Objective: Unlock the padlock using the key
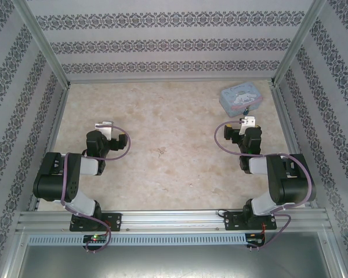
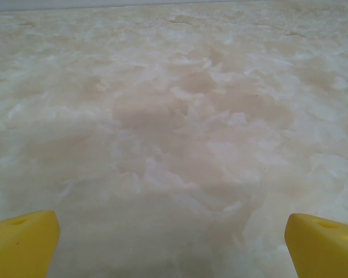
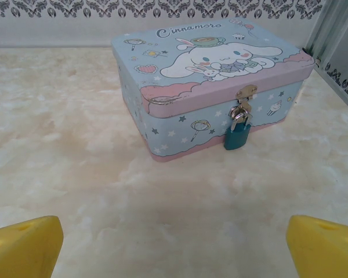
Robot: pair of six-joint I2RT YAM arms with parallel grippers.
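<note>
Blue padlock (image 3: 236, 138) hanging from hasp (image 3: 246, 92) of tin box (image 3: 185, 87), far right corner of table (image 1: 162, 174); left gripper (image 2: 174, 246) and right gripper (image 3: 174, 246) both gaping wide, empty.

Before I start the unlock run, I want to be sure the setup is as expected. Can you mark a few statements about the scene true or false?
1. The padlock hangs from the hasp on the front of the tin box. True.
2. The box stands open. False: its lid is shut.
3. The right gripper is open with nothing between its fingers. True.
4. The left gripper holds the padlock. False: it is open and empty, over bare table.
5. The tin box sits at the near left corner of the table. False: in the top view it stands far right, just beyond the right gripper.
</note>
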